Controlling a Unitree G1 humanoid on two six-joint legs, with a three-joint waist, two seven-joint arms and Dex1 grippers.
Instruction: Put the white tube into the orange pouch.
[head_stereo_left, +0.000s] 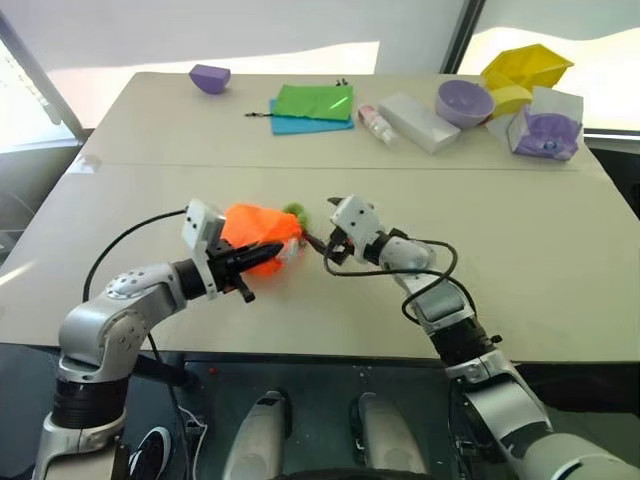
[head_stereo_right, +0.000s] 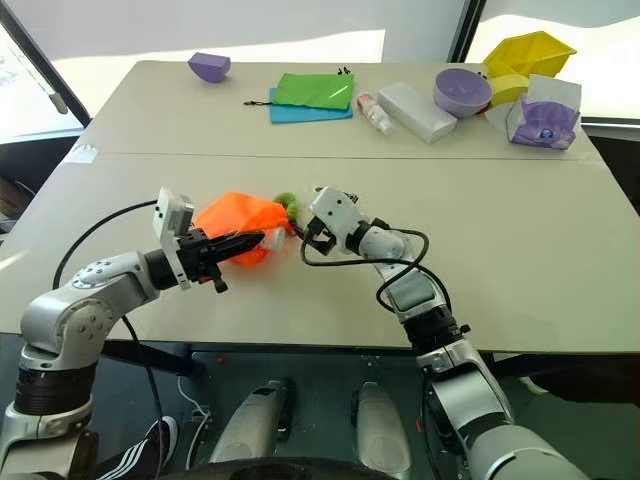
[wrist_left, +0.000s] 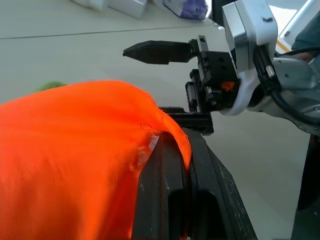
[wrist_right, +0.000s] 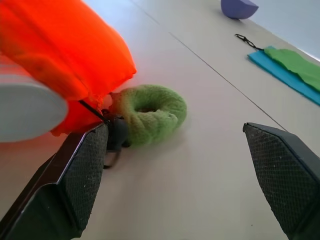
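Observation:
The orange pouch (head_stereo_left: 258, 226) is held up above the table's near half, its green pom-pom (wrist_right: 150, 112) beside its mouth. My left gripper (head_stereo_left: 268, 249) is shut on the pouch's fabric edge, and its black fingers (wrist_left: 200, 200) pinch the orange cloth. The white tube's round white end (wrist_right: 25, 112) pokes out of the pouch's mouth, while the rest of the tube is hidden inside. My right gripper (wrist_right: 174, 129) stands open just right of the pouch, level with the table and pointing at the pom-pom and the mouth, with nothing between its fingers.
At the table's far side lie a purple bowl (head_stereo_left: 210, 77), flat green (head_stereo_left: 313, 101) and blue pouches, a small bottle (head_stereo_left: 376, 124), a long white box (head_stereo_left: 418, 122), another purple bowl (head_stereo_left: 463, 102), yellow bins (head_stereo_left: 526, 66) and a white box with purple contents (head_stereo_left: 546, 130).

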